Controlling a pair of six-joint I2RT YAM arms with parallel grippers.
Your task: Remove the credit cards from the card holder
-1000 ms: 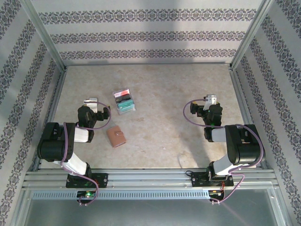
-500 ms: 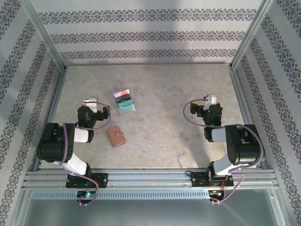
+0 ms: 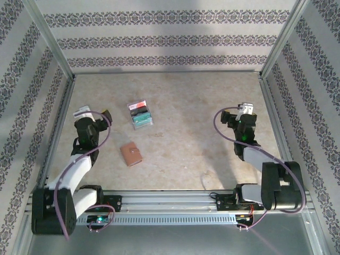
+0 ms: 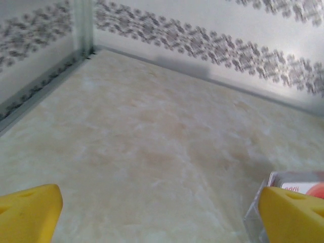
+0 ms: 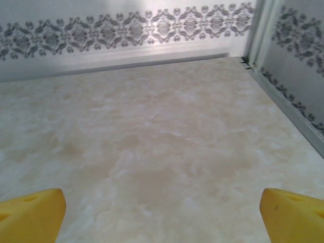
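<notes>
The card holder (image 3: pixel 130 154), a small tan-brown wallet, lies folded shut on the table, left of centre. The credit cards are visible. My left gripper (image 3: pixel 93 112) hovers behind and to the left of the card holder, well apart from it. It is open, and nothing sits between its yellow fingertips (image 4: pixel 28 215). My right gripper (image 3: pixel 236 110) is far over on the right side of the table. It is open too, with bare table between its fingertips (image 5: pixel 293 215).
A clear case holding a teal, black and red stack (image 3: pixel 141 115) lies behind the card holder; its corner (image 4: pixel 304 178) sits by my left gripper's right finger. Patterned walls and metal rails (image 3: pixel 65 106) enclose the table on three sides.
Both arms have unfolded from their tucked pose. The left gripper moved left and farther back, the right gripper right and farther back. Both stayed open; the card holder has not moved.
</notes>
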